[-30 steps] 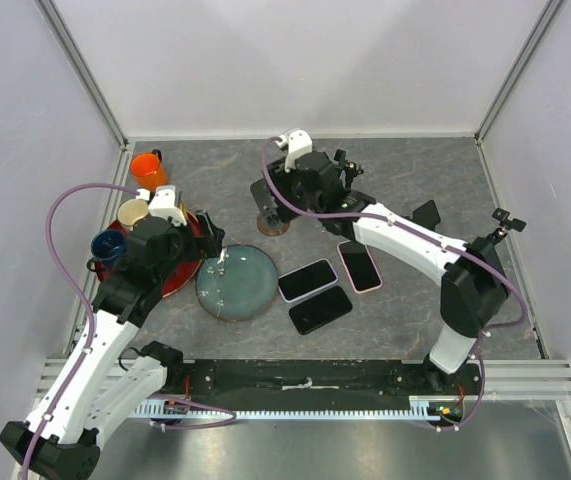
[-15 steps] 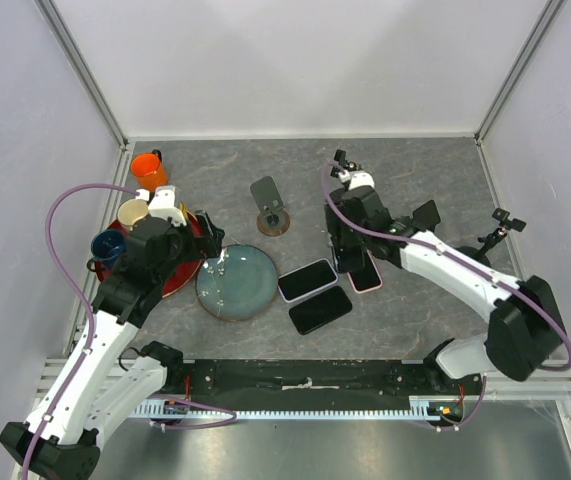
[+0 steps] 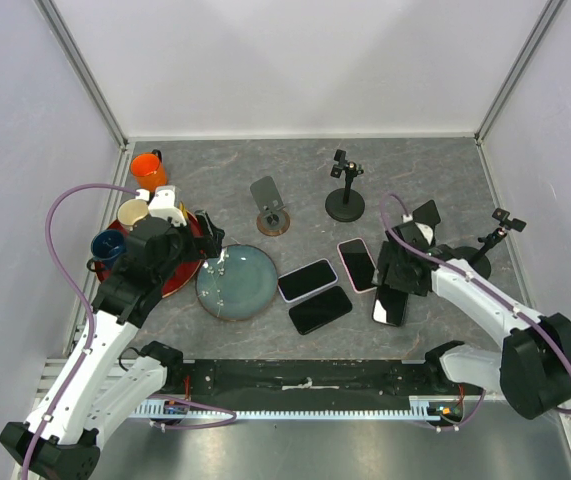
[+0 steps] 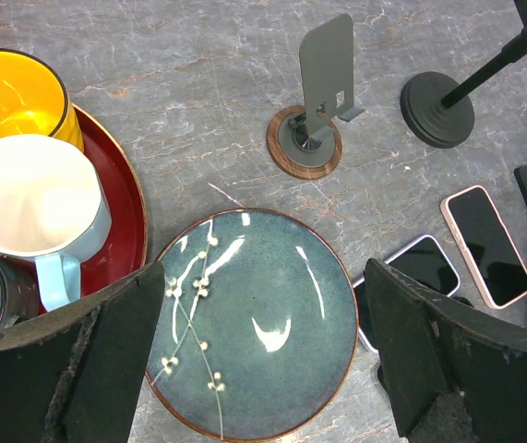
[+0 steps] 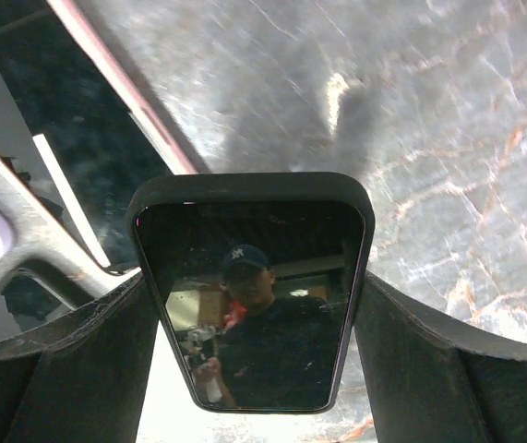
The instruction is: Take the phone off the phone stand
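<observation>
Phone [image 3: 389, 308] is already off the phone stand [image 3: 270, 205]. It sits clamped in the R gripper [image 3: 397, 285], well to the right of the stand and nearer the arms' bases. The stand's backplate is bare (L wrist view confirms, nothing on it).

Key relation: the phone pokes out past the R fingertips, long axis running away from the stand toward the near table edge, slightly slanted. R wrist cam shows the fingers [image 5: 60, 369] pressing both long edges at the lower half, screen facing the lens. Can't tell whether its far end touches the table yet.

R arm is the only one in play. L gripper [image 3: 208, 240] hangs on the stand's left, over the blue plate [image 3: 235, 283], spread wide w/ nothing btwn its fingers.

Phone's look: dark case, rounded corners, glossy black glass that mirrors the room, so prob. slick.

Judgement: removal is done and what's left is to set it down. Three other phones lie btwn it and the stand, the pink-cased one [image 3: 360, 265] closest, so it wants a spot on the side away from the stand.
</observation>
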You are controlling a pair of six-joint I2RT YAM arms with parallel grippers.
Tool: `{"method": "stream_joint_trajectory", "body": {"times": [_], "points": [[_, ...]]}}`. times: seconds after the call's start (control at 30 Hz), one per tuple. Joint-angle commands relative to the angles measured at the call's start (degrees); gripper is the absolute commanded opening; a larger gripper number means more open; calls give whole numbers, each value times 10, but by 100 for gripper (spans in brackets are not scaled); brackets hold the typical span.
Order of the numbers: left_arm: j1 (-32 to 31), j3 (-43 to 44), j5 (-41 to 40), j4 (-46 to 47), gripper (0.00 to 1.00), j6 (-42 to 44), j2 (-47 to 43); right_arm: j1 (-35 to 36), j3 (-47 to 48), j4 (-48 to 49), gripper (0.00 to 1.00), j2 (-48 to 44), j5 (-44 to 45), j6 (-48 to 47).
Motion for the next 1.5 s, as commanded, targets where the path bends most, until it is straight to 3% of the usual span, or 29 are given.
{"method": "stream_joint_trajectory", "body": {"times": [0.0,0.3,0.57,0.73,1.03,1.47], "points": [[3,-2,11,19,95,-13,-2,-38,-28,-4,37,-36,-31,42],[3,-2,10,19,95,-13,-5,-85,-81,12,41,18,-73,56],[3,-2,7,19,95,-13,-4,-88,-93,27,82,-3,-58,68],[3,-2,3,18,95,-13,-3,-88,-87,27,98,-19,-45,67],[7,0,-17,13,95,-12,-3,-88,-50,19,98,-78,-15,38],[18,14,-143,-2,96,8,-43,-88,131,55,98,-282,21,-185]]}}
